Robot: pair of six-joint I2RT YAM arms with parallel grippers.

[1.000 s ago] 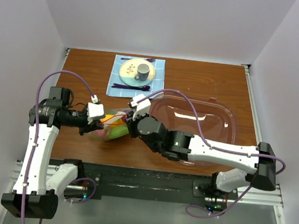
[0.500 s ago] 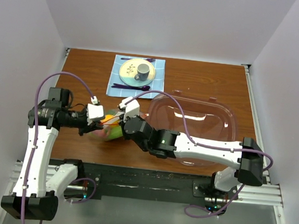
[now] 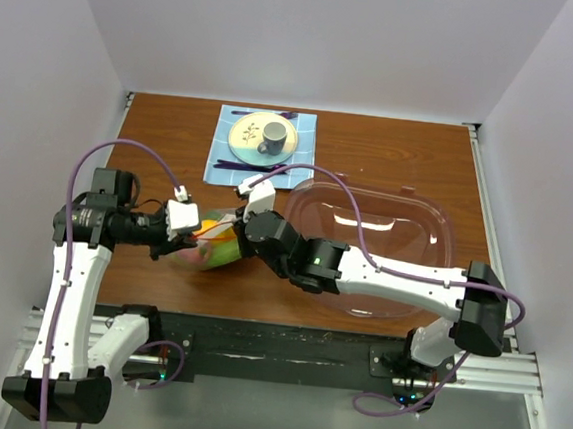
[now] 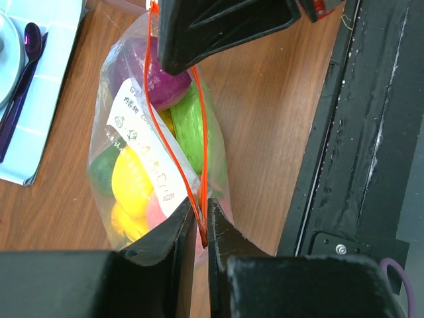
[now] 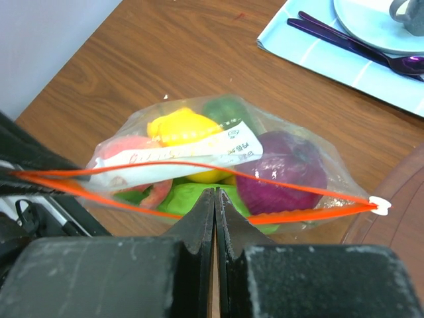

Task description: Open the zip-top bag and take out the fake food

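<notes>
The zip-top bag [image 3: 215,248] lies on the wooden table between my two grippers, its orange-red zipper strip [image 5: 291,189] parted into two lips. Inside is the fake food: a yellow piece [image 5: 182,126], a purple one [image 5: 281,172] and a green one [image 5: 182,197]. My left gripper [image 4: 201,235] is shut on the end of the zipper strip [image 4: 173,156], at the bag's left end [image 3: 197,230]. My right gripper [image 5: 215,193] is shut on the near lip of the bag, at the bag's right side [image 3: 239,230]. A white label [image 4: 142,142] shows inside the bag.
A large clear pinkish bowl [image 3: 436,228] stands right of the bag, under the right arm. A blue placemat [image 3: 223,164] at the back holds a plate [image 3: 249,131], a grey cup [image 3: 272,143] and purple cutlery [image 5: 344,40]. The table's black front edge [image 4: 371,132] is close.
My right gripper moved down and a little left and then shut on the bag's lip. The left gripper has stayed in place, shut on the zipper end.
</notes>
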